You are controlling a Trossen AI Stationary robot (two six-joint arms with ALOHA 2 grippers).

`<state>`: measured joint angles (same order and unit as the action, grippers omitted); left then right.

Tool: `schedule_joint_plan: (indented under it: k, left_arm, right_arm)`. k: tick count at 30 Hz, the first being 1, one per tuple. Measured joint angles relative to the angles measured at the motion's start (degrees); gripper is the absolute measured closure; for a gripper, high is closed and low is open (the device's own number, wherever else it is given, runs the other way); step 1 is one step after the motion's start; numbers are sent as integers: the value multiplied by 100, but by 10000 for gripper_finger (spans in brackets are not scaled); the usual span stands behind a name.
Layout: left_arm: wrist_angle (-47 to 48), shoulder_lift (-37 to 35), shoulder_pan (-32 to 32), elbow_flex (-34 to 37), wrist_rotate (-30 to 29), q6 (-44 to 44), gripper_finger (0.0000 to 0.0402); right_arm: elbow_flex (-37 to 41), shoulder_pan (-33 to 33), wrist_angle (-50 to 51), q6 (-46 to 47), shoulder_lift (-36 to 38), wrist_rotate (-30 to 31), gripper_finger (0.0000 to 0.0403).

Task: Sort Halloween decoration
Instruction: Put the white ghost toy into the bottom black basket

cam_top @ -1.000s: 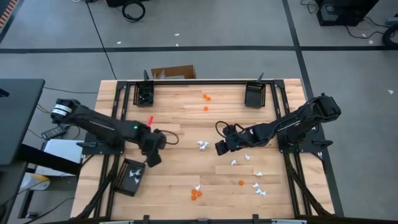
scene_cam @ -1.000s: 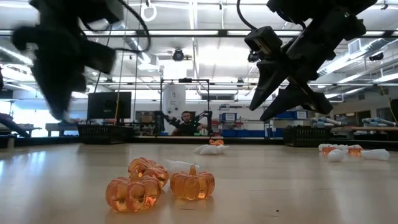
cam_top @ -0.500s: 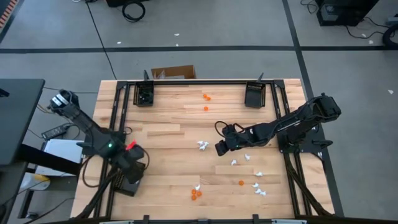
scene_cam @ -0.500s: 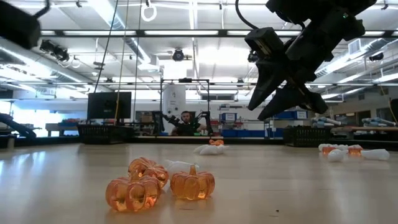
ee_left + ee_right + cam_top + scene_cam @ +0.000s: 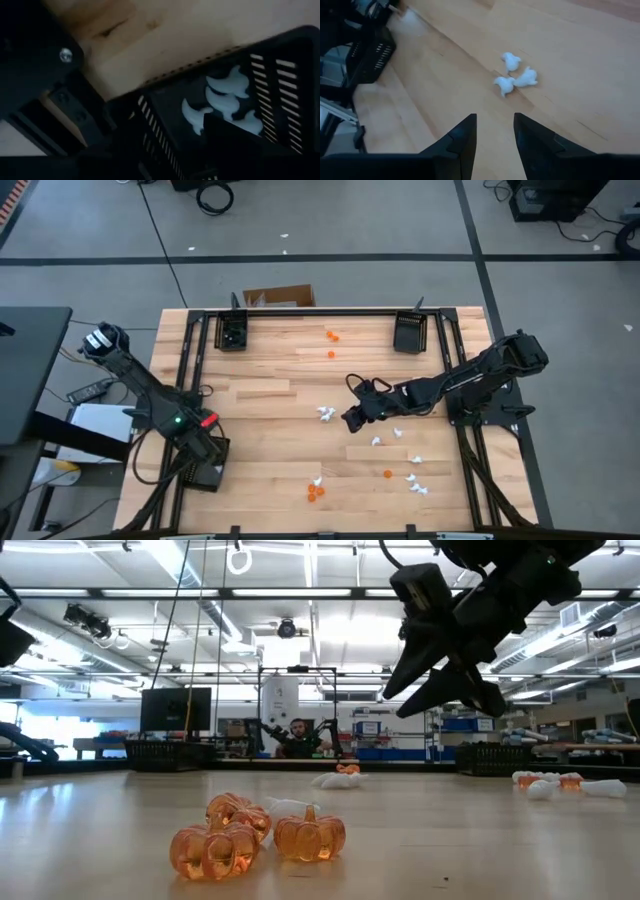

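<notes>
**Left gripper over ghost tray**

Left gripper hangs released above the black tray holding white ghosts. Right gripper, jaws parted and empty, hovers near three white ghosts beyond that tray.

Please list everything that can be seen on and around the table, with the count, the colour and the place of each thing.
table: one, light wood, centre.
trays: three, black; two at the far edge, one at the near left corner.
ghosts in tray: about four, white, near left tray.
loose ghosts: about nine, white, middle and right of the table.
pumpkins: three, orange, near cluster; about three more scattered.
box: one, brown, floor behind the table.
person: one, far in the room.
left gripper: over the near left tray.
right gripper: open, above the table beside three ghosts.
</notes>
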<state>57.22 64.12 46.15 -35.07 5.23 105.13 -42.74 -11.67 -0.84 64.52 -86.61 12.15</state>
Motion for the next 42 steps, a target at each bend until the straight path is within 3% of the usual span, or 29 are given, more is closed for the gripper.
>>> schedule_joint_plan:
  k: [6, 11, 14, 17, 22, 30, 33, 37, 42]
  left_arm:
    - [88, -18, -172, -403, -4, -443, 185]
    - [550, -141, -486, -876, -195, -1196, 185]
    - [722, -263, -781, -1108, -847, -1809, 185]
    - [545, -395, -1249, -1262, -1711, -2557, 185]
    - [-846, -351, -2471, -1161, -1946, -4972, 194]
    - [-3905, 386, -4574, -1020, -786, -8349, 215]
    - [-4438, 773, -5063, -1014, -347, -9012, 220]
    - [-4608, 1151, -5482, -1012, -290, -9502, 221]
    - [-4598, 1292, -5858, -1005, -290, -9560, 221]
  right_arm:
    - [-10, 180, 793, -18, 219, 11, 266]
    - [-508, 481, 3226, -148, 807, 201, 266]
    - [-782, 793, 4634, -179, 1062, 474, 266]
    - [-833, 1234, 5145, -343, 1214, 348, 266]
    - [-833, 1676, 4544, -805, 1005, -603, 266]
    - [-913, 1421, 1713, -683, -12, -1110, 266]
    - [-1168, 1333, 1584, -425, -486, -1054, 266]
    - [-1745, 1132, 1760, -304, -1166, -1032, 266]
    - [-2709, 994, 2833, -147, -1896, -876, 266]
